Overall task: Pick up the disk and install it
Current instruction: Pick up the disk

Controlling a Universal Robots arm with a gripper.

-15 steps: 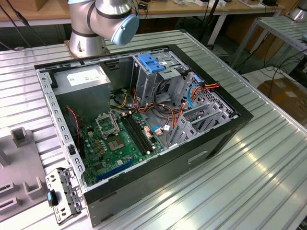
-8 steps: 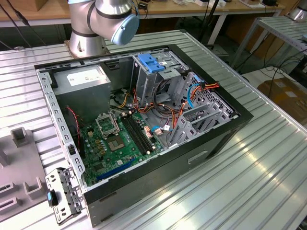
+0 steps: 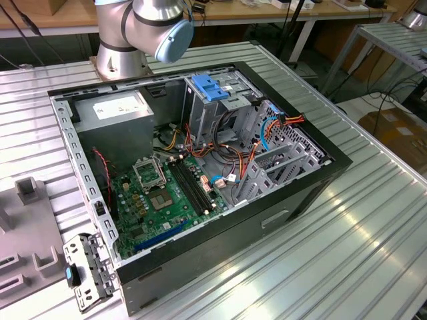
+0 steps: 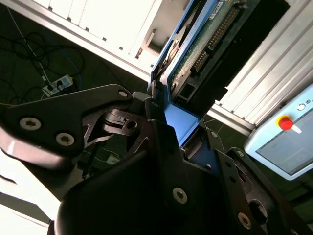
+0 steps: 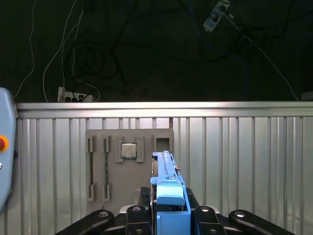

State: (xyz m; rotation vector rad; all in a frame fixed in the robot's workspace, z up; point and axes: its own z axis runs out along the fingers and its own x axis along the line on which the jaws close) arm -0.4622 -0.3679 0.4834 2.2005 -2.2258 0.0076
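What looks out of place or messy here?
Nothing looks broken or spilled. The computer case lies open on its side, with orange cables loose inside, and a metal bracket lies outside it on the table. The disk sits edge-on between the jaws.
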